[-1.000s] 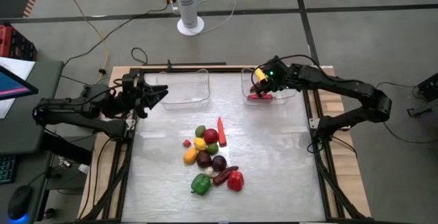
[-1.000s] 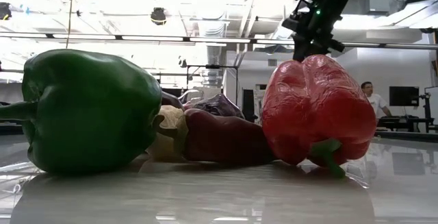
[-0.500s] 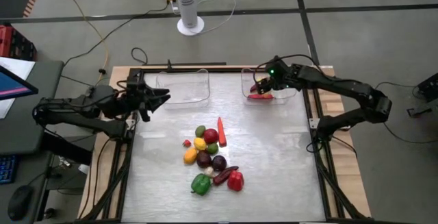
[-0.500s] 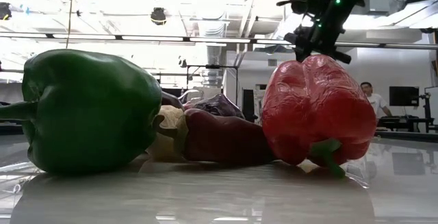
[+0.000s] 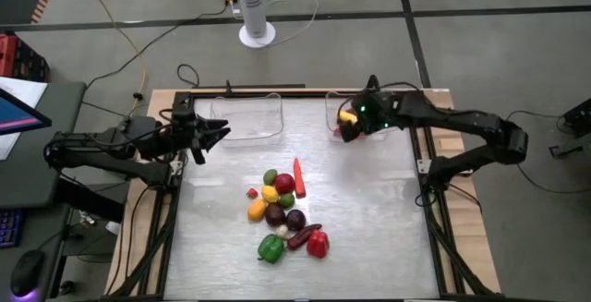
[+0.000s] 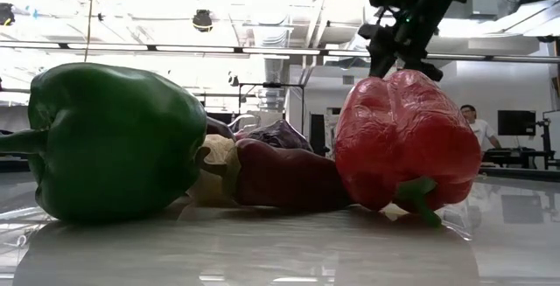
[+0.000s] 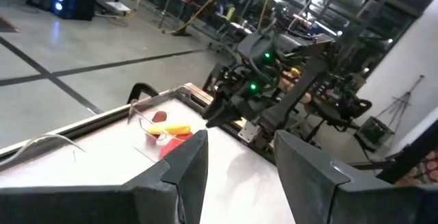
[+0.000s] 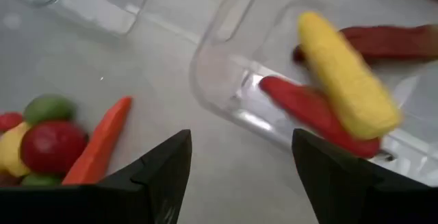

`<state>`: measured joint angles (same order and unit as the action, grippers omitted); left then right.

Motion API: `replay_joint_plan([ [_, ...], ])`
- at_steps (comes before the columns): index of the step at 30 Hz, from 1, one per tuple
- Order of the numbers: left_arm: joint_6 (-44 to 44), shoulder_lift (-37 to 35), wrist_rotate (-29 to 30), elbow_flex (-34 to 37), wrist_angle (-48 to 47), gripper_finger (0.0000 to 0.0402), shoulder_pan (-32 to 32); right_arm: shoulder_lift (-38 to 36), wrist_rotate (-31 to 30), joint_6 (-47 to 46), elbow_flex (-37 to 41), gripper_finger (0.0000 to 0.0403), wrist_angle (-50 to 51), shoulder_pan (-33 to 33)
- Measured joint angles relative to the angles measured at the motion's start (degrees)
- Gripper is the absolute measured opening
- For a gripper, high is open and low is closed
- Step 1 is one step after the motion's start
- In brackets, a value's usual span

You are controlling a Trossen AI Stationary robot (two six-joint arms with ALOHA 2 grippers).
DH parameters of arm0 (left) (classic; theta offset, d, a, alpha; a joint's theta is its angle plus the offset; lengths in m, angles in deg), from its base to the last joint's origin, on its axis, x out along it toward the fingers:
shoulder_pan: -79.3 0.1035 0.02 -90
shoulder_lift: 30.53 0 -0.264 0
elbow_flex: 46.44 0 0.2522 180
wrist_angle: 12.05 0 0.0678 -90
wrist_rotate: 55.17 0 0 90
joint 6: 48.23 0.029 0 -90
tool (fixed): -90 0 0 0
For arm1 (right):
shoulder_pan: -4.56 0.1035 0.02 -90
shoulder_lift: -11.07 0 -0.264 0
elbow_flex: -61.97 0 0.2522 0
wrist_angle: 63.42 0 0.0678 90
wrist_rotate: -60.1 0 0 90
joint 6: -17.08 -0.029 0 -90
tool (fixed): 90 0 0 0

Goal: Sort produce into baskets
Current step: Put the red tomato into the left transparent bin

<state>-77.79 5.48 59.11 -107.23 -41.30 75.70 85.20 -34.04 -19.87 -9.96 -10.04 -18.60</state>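
The produce pile (image 5: 282, 211) lies mid-table: a green pepper (image 6: 114, 142), a red pepper (image 6: 404, 142), an orange chilli (image 8: 99, 145) and round pieces. Two clear baskets stand at the far edge. The left basket (image 5: 251, 119) holds nothing that I can see. The right basket (image 8: 226, 80) holds a yellow piece (image 8: 345, 80) lying on red chillies (image 8: 311, 111). My right gripper (image 8: 239, 176) is open and empty above that basket's near left corner; it also shows in the high view (image 5: 343, 131). My left gripper (image 5: 220, 136) is open and empty beside the left basket.
A dark frame rail (image 5: 420, 182) runs round the table. There is bare tabletop (image 5: 369, 210) between the pile and the right rail, and more in front of the baskets. A person (image 6: 472, 124) stands far off in the room behind.
The yellow piece, at my right gripper's tips a second ago, now lies in the right basket on the red chillies. My right gripper has gone a little toward the table's near and left edges. My left gripper has drifted slightly toward the table's right.
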Motion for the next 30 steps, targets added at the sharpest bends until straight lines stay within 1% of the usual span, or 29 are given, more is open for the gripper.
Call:
replay_joint_plan([
  [5, 1.91, 0.0, -0.84, 0.0, -0.85, 0.0154, -0.02, 0.0, -1.83, -4.48, 0.0, 0.0281, -3.73, 7.47],
  [9, 1.73, 0.0, 1.77, 0.0, -0.75, 0.0154, -0.01, 0.0, -3.07, -4.63, 0.0, 0.0281, -6.73, 11.06],
  [12, -2.89, -0.02, 2.13, 0.0, -0.63, 0.0154, 0.01, 0.0, -3.77, -3.77, 0.0, 0.0281, -9.41, 11.12],
  [18, -4.25, 0.01, 1.48, 0.0, -3.23, 0.0154, -0.02, 0.0, -4.01, -0.76, 0.0, 0.0281, -19.28, 10.26],
  [21, -6.82, 0.0, 1.55, 0.0, -3.07, 0.0154, -0.02, 0.0, -3.27, 1.11, 0.0, 0.0281, -23.95, 10.48],
  [25, -11.12, 0.33, 2.03, 0.0, -2.72, 0.0154, 0.0, 0.0, -1.63, 3.57, 0.0, 0.0281, -24.32, 10.35],
  [30, -14.56, 1.33, 1.61, 0.0, -2.62, 0.0154, -0.02, 0.0, 1.66, 4.9, 0.0, 0.0281, -23.32, 7.91],
])
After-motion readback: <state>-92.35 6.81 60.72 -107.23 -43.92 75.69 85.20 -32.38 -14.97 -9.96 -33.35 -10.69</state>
